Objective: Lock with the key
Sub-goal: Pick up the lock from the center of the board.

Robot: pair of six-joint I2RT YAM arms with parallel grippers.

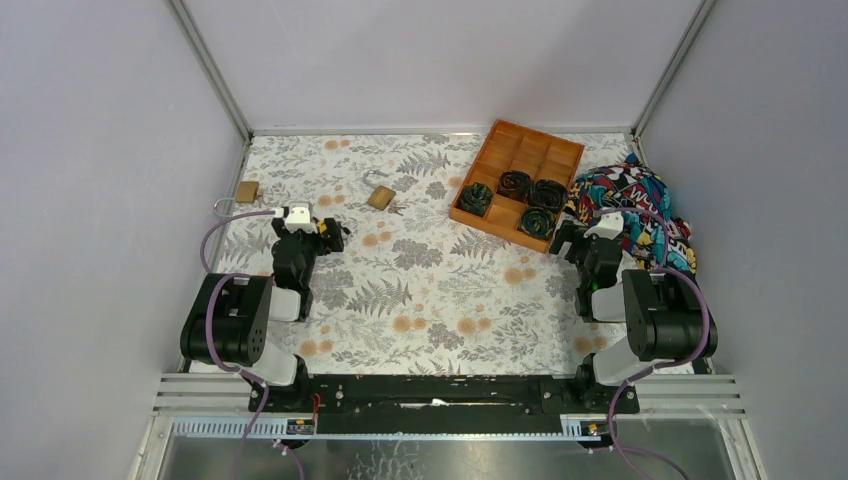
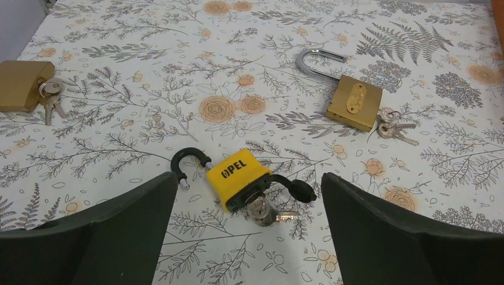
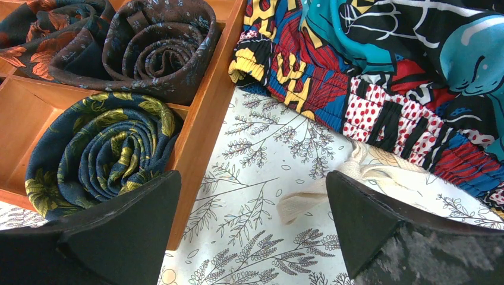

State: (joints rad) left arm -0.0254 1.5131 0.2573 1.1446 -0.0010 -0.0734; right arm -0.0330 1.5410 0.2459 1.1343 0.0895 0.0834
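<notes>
Three padlocks lie on the flower-patterned table (image 2: 148, 65) ahead of my left arm, and the yellow padlock (image 2: 233, 173) is the nearest. In my left wrist view it rests flat on the cloth, in the gap between my two dark fingers and a little beyond their tips, touching neither. My left gripper (image 2: 248, 181) is spread wide and holds nothing. The lock's black shackle (image 2: 188, 158) is swung open, arching away to the left with its free end clear of the body. At the lock's base, the end closest to me, is a small bunch of keys (image 2: 268, 211), with a black rubber cap beside it, hard against the keyhole end; I cannot tell for sure whether one is pushed fully in. Farther off to the right lies a brass padlock (image 2: 354, 105) with its silver shackle open and its own keys just beside it. Another brass padlock (image 2: 19, 84) sits far to the left, keys touching its side. From above, my left arm reaches only a short way over the table, well apart from my right arm. My right gripper (image 3: 252, 178) is likewise splayed open and empty. It hovers above bare cloth between the corner of a wooden tray (image 3: 205, 119), whose compartments hold rolled dark fabric (image 3: 98, 148), and a heap of brightly printed cloth (image 3: 386, 71). A pale strap (image 3: 318, 193) trails from that heap just ahead of the right-hand finger.
</notes>
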